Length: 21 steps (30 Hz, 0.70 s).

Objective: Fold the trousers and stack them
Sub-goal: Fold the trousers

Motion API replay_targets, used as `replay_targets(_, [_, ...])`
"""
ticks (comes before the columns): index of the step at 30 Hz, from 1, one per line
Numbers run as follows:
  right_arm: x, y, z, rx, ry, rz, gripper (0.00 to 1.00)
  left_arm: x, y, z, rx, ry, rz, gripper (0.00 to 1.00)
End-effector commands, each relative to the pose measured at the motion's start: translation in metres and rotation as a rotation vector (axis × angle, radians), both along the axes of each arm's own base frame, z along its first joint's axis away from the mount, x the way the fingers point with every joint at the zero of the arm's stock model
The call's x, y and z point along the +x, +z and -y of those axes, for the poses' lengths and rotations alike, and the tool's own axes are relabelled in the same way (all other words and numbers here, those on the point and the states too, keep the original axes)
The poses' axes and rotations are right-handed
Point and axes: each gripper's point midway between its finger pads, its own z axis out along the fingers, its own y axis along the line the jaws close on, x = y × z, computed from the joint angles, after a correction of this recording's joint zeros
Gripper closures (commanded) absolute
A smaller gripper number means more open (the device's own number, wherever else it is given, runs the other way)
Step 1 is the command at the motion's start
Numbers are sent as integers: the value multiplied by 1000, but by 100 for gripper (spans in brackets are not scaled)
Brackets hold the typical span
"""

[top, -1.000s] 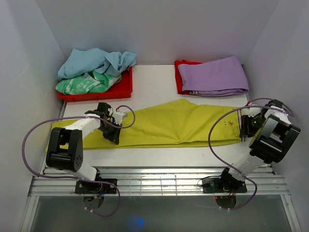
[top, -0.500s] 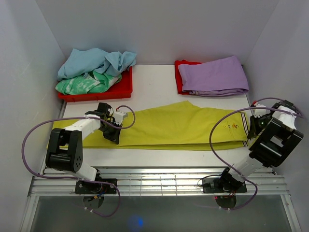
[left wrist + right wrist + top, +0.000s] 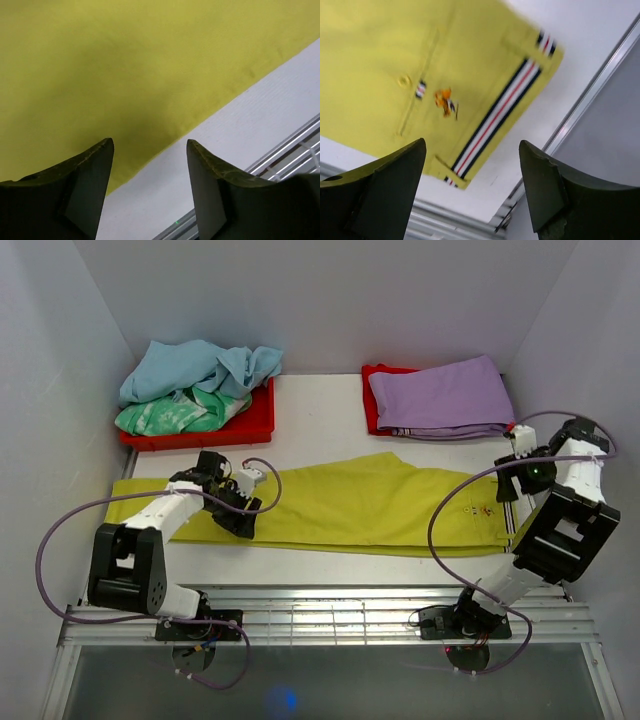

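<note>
Across the table's [image 3: 330,420] near half, yellow trousers [image 3: 350,505] lying flat, legs left, striped waistband [image 3: 495,117] right, left gripper [image 3: 150,145] spread over a leg's near edge, right gripper [image 3: 472,145] spread above the waistband, neither pinching cloth

A robotics lab test cell: plain white walls [image 3: 330,300] box in a white table [image 3: 320,412]. The cabled left arm [image 3: 150,525] and right arm [image 3: 562,530] are bolted to an aluminium rail [image 3: 330,618] at 6 o'clock. A red tray [image 3: 200,436] sits at 11 o'clock, a second red tray [image 3: 371,380] at 1 o'clock.
</note>
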Motion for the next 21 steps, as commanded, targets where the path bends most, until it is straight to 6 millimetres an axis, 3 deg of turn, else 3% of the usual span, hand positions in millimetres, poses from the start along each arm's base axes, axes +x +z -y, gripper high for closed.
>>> replay_targets(1, [50, 54, -45, 55, 95, 187, 20, 45, 83, 23, -131, -96, 309, 26])
replay_targets(3, [79, 62, -52, 12, 119, 253, 22, 73, 123, 44, -214, -106, 422, 17])
replay_targets(4, [87, 55, -52, 10, 113, 238, 23, 100, 149, 59, -258, -107, 460, 16])
replay_targets(6, [107, 58, -55, 21, 137, 256, 26, 122, 167, 97, -311, -154, 459, 15])
replay_targets(7, [115, 43, -58, 62, 149, 220, 28, 136, 173, 113, -338, -130, 434, 15])
replay_targets(8, [121, 41, -62, 81, 173, 210, 30, 167, 178, 142, -362, -149, 430, 17])
replay_targets(9, [132, 50, -63, 90, 196, 233, 34, 180, 180, 158, -387, -150, 417, 17])
replay_targets(10, [133, 39, -70, 136, 207, 195, 36, 194, 180, 174, -409, -151, 403, 18])
replay_targets(11, [137, 39, -75, 151, 234, 197, 38, 212, 212, 200, -464, -149, 450, 20])
replay_targets(12, [139, 40, -79, 165, 248, 199, 38, 230, 175, 219, -464, -140, 374, 20])
replay_targets(13, [141, 35, -82, 167, 258, 198, 39, 237, 173, 235, -489, -144, 361, 20])
replay_targets(14, [142, 32, -88, 162, 281, 197, 40, 247, 197, 262, -538, -156, 406, 20])
replay_targets(15, [141, 29, -89, 150, 287, 196, 40, 259, 160, 278, -520, -147, 358, 20])
replay_targets(18, [139, 14, -81, 77, 292, 199, 40, 269, 149, 317, -574, -139, 365, 19])
replay_targets(19, [134, 7, -76, 45, 286, 182, 39, 271, 129, 325, -569, -129, 350, 19])
replay_targets(21, [132, 1, -72, 19, 297, 184, 36, 272, 120, 343, -609, -132, 369, 18])
